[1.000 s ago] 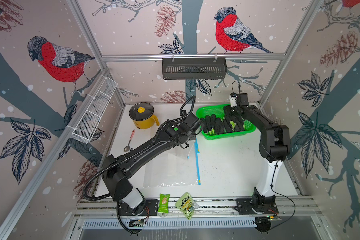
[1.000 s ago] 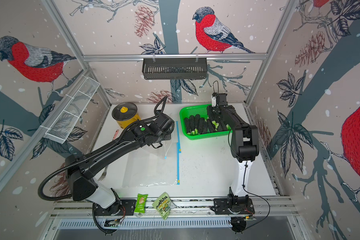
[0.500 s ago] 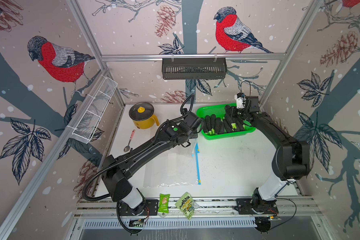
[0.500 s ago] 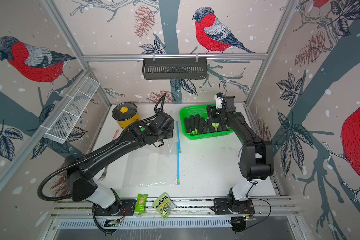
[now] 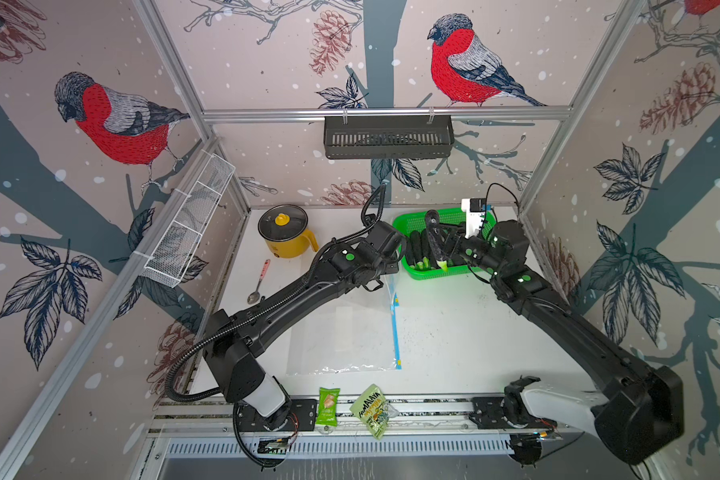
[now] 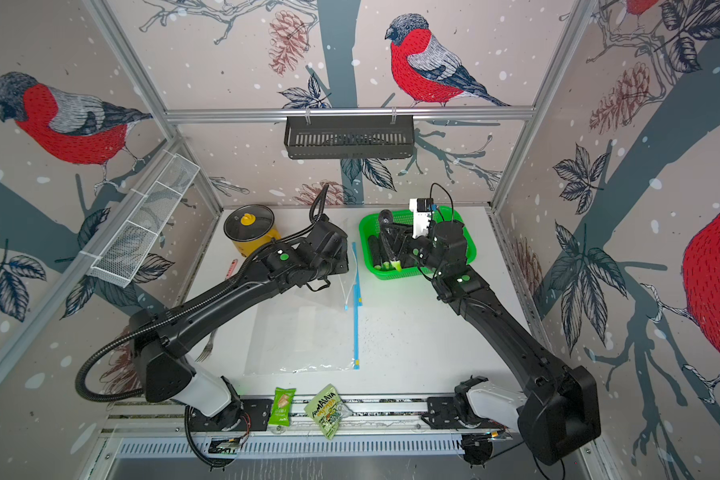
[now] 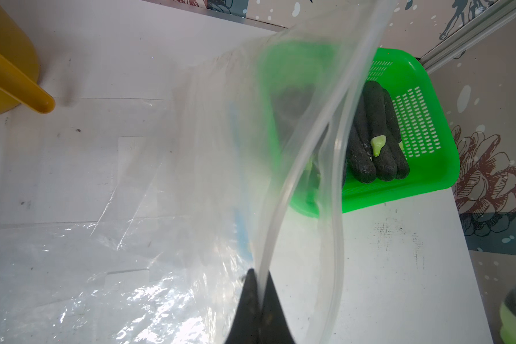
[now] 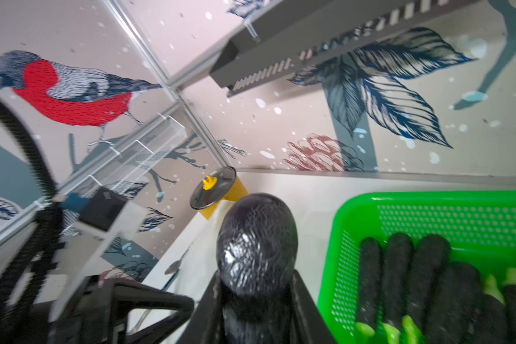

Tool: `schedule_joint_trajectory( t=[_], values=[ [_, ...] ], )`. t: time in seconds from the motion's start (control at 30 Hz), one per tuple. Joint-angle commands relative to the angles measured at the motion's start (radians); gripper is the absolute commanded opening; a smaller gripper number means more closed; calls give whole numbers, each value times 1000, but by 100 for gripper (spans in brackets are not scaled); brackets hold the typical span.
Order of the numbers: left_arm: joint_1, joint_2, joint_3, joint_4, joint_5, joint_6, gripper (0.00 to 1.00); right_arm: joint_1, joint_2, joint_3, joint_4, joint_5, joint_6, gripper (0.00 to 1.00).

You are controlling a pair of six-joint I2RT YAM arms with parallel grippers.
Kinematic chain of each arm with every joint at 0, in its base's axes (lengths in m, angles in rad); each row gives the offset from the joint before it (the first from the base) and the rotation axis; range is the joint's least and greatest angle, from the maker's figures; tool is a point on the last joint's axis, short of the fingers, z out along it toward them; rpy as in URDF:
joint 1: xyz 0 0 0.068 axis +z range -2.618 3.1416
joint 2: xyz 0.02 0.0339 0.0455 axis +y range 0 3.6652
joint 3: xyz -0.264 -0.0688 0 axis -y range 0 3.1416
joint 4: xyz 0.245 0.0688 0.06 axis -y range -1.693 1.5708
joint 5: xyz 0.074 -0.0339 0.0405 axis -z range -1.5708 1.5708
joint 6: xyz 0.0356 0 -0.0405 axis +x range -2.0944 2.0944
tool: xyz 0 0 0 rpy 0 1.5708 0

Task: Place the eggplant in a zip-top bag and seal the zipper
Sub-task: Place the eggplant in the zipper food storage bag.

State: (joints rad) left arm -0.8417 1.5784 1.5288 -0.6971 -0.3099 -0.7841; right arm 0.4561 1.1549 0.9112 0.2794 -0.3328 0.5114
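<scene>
Toward one o'clock on the white table (image 5: pixel 454 332), a green basket (image 5: pixel 433 275) holds a row of dark eggplants (image 5: pixel 416 249). Over the basket's nine o'clock end, the right claw (image 8: pixel 255 286) grips one eggplant (image 8: pixel 256 238) around its middle. The jaws are partly open and pressed against its sides. The rounded purple-black end points up and the pale green stem end points down. It hangs clear above the row below.

At the table's centre a clear zip-top bag (image 5: pixel 341 332) lies mostly flat, with its blue zipper strip (image 5: pixel 395 328) along the three o'clock edge. The left claw (image 7: pixel 258 297) is fully closed. It pinches the bag's upper lip near the twelve o'clock corner and lifts it, so the mouth gapes toward the basket.

A yellow pot (image 5: pixel 285 237) sits at eleven o'clock and a spoon (image 5: pixel 259 282) at ten. Two snack packets (image 5: pixel 328 405) lie on the front rail at six.
</scene>
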Motion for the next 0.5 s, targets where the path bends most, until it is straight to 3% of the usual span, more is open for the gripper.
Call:
schedule_joint_trajectory(
  t=[0.0,0.17,0.47],
  values=[
    [6,-7,3,49,10,-19,0,67,-32,-40,193,124,79,16],
    [18,-23,-4,79,38,-42,0,120,-44,-102,341,170,131,16],
    [32,-58,-38,123,67,-75,0,138,45,-91,498,142,205,16]
  ],
)
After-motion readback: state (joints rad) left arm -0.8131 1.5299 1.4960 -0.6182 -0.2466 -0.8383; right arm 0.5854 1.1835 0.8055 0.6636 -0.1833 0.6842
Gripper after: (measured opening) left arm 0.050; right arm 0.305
